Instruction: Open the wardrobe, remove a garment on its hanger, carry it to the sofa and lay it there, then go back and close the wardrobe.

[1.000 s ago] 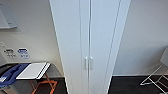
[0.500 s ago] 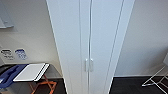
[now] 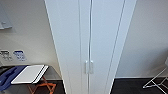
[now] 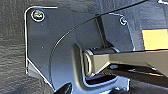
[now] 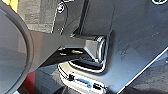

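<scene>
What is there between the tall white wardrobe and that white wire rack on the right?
In the head view, nothing stands between the tall white wardrobe and the white wire rack: just plain pale wall above dark floor.

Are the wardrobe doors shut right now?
Shut. The wardrobe doors meet at a thin centre seam, and the two handles sit side by side.

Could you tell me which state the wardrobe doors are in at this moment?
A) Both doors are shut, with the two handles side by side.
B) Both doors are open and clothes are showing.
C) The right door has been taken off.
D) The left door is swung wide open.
A: in the head view the wardrobe shows both flat doors closed along a thin centre seam, with the pair of small handles next to each other.
</scene>
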